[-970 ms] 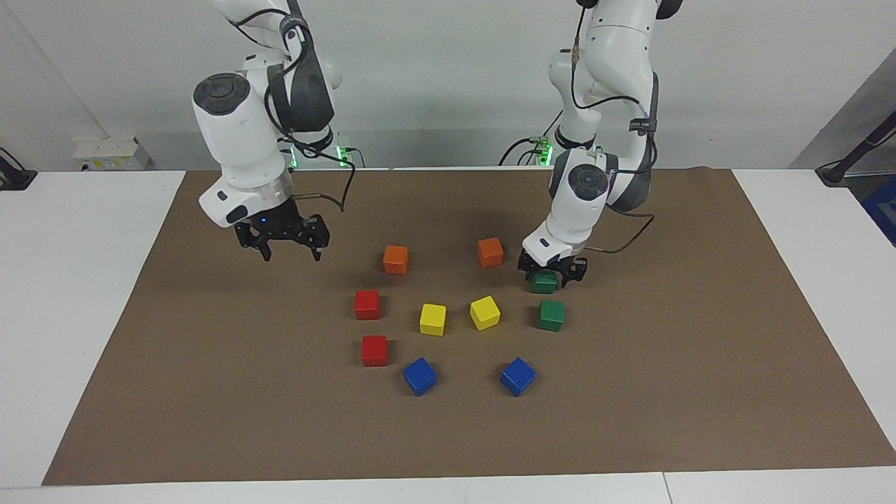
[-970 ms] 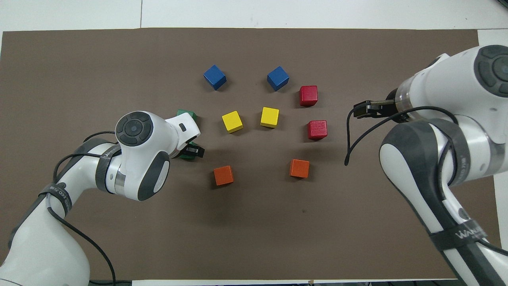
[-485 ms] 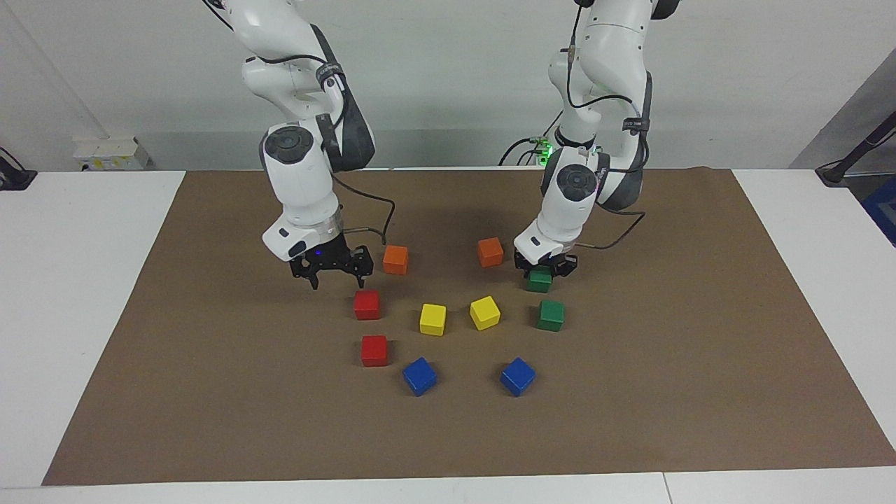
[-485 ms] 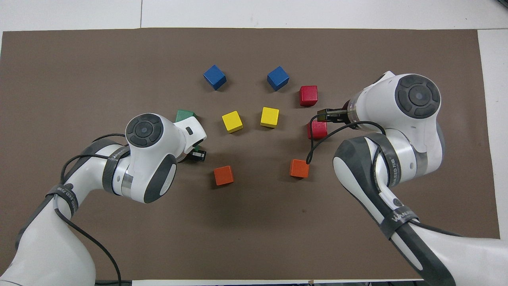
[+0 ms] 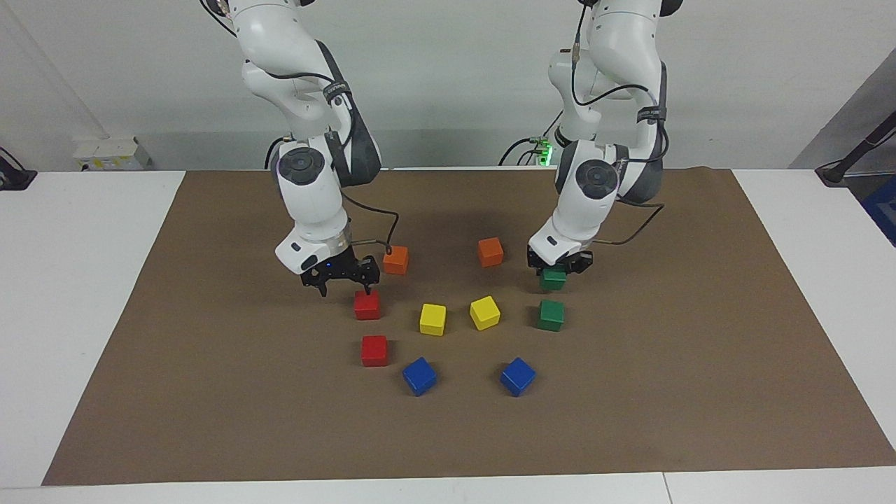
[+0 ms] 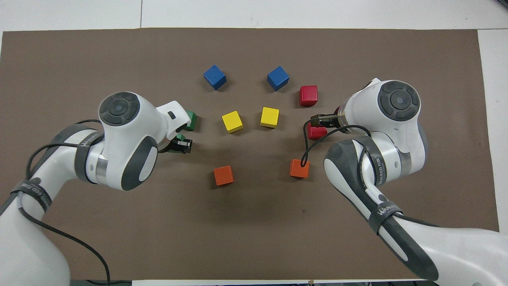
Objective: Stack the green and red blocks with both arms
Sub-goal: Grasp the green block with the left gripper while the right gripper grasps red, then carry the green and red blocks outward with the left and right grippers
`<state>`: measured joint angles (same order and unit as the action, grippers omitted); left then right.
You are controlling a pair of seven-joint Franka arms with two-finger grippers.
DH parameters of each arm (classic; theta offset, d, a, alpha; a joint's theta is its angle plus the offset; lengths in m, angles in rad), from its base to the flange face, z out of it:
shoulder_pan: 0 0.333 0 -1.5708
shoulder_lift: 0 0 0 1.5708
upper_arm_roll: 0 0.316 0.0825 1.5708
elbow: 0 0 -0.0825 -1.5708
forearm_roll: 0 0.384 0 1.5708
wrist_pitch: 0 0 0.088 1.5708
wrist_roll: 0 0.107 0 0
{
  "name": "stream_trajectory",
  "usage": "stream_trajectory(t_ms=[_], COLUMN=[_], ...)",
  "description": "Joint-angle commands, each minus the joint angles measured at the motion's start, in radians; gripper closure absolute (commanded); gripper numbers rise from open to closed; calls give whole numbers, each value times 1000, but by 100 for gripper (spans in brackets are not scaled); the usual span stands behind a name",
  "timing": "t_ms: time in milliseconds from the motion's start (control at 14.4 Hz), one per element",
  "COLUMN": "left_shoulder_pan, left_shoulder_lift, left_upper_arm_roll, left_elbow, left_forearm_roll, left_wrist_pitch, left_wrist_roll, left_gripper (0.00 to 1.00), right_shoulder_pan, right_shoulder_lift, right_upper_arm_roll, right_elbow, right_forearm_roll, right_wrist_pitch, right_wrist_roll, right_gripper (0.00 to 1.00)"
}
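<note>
My left gripper is shut on a dark green block and holds it low over the mat, beside an orange cube. A second green block rests on the mat just farther from the robots. In the overhead view the held green block peeks out under the left gripper, close to the resting green block. My right gripper hangs open just above a red block. Another red block lies farther out. From overhead the right gripper partly covers the nearer red block.
Two orange cubes lie nearest the robots. Two yellow cubes sit in the middle. Two blue cubes lie farthest out. All rest on a brown mat.
The left gripper closed on the green block and has lifted it slightly. The right arm swung in from its end of the table and lowered over the nearer red block.
</note>
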<state>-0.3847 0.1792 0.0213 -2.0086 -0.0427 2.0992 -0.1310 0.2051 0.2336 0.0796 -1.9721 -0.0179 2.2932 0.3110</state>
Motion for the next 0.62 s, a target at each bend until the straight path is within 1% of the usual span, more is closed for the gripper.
stream_trajectory(t_ms=[0,139,347,485,554], left_shoulder_pan=[94,170,294,380,432], left_shoulder_lift=[-79,-127,-207,-225,-240], left_upper_arm_roll=[-1,0,5,8,8], left_elbow=[85,116,111,93,52], left_forearm_roll=[-48,-51,-51,-49,-49], left_wrist_pitch=[-164,-235,-293,-306,-285], left_wrist_roll=[8,24,129,259,334], left_gripper=[100,100,100,100,100], right_shoulder_pan=[16,22,39,40,42], right_shoulder_lift=[24,35,55,65,75], right_upper_arm_roll=[-1,-3,-3,-3,-3], right_elbow=[-5,-2,-1,-1,-1], right_forearm_roll=[0,-10,-10,-11,-11], right_wrist_pitch=[25,22,26,31,41], right_wrist_roll=[20,22,26,36,36], right_gripper=[0,0,0,0,0])
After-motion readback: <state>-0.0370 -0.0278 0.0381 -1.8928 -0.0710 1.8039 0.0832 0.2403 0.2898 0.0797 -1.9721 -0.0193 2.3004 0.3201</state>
